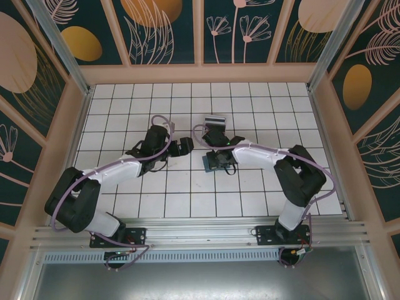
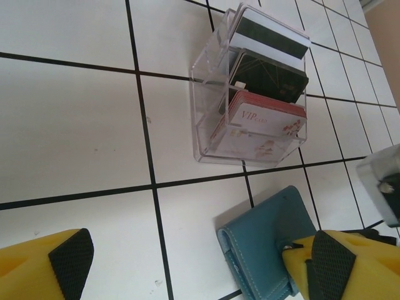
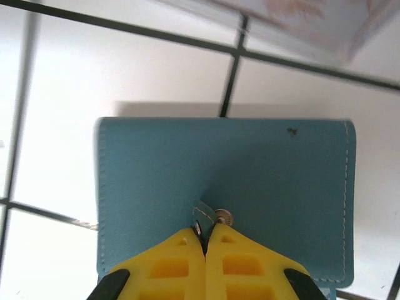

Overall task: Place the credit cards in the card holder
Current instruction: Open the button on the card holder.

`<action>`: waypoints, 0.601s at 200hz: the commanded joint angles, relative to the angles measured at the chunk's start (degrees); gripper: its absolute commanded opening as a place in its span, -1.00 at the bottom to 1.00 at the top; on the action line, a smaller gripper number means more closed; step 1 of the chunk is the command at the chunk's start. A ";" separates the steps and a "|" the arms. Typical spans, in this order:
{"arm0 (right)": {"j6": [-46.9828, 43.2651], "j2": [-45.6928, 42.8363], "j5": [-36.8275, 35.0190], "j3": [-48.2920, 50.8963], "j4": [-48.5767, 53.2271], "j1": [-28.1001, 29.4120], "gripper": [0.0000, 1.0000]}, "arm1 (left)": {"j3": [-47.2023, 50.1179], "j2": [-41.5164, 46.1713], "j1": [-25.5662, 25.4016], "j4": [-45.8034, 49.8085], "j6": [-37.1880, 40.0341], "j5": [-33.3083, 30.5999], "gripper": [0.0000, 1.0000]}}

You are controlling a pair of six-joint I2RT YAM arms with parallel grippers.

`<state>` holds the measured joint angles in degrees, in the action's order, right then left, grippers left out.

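1. Two hands over the middle of the counter (image 1: 125,100): left hand (image 2: 199,265) spread wide, holding nothing, poised left of the holder (image 3: 225,169); right hand (image 3: 205,240) pinched fully shut on the holder's small tab (image 3: 200,212), right beside the metal snap (image 3: 222,217).
2. Step in hand, as a judgement: opening the holder. Flap not yet lifted, no card yet in the holder.
3. Needed next, at a guess: a gentle upward pull on the tab, enough to pop the snap and fold the flap back. Probably also a brace from the left hand, against lifting or sliding of so light a thing.
4. After that, most likely: cards out of the clear stand (image 2: 209,94) one at a time, with a precise pinch on thin edges, then into a slot.
5. Holder: closed, flat on the counter near the middle, just on the near side of the stand, not touching it. Teal-blue, leather-like, with pale stitching along the edges and a tiny dark speck toward one corner.
6. Cards: three in sight, upright in the stepped tiers of the stand. Farthest white with a dark stripe (image 2: 269,37), middle one dark (image 2: 269,78), nearest pink and white, marked VIP (image 2: 265,122).
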<state>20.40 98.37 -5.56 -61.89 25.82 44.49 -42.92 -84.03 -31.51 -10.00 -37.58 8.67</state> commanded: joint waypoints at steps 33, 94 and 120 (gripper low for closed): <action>-11.06 -14.81 3.39 5.57 -9.80 2.00 -0.89 | 1.96 6.33 -0.28 -1.43 -1.13 -5.29 0.83; -2.97 -29.82 0.08 30.33 -22.51 -2.15 -0.91 | 3.61 4.97 -0.44 -8.24 -3.95 0.12 0.74; 0.45 -35.91 2.40 36.74 -27.40 -6.87 -0.95 | 2.28 3.24 -1.31 -8.80 -3.81 2.24 0.67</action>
<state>16.45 68.12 -4.05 -29.32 6.24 41.32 -38.94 -79.22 -31.79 -16.47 -40.69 7.77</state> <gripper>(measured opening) 0.067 0.839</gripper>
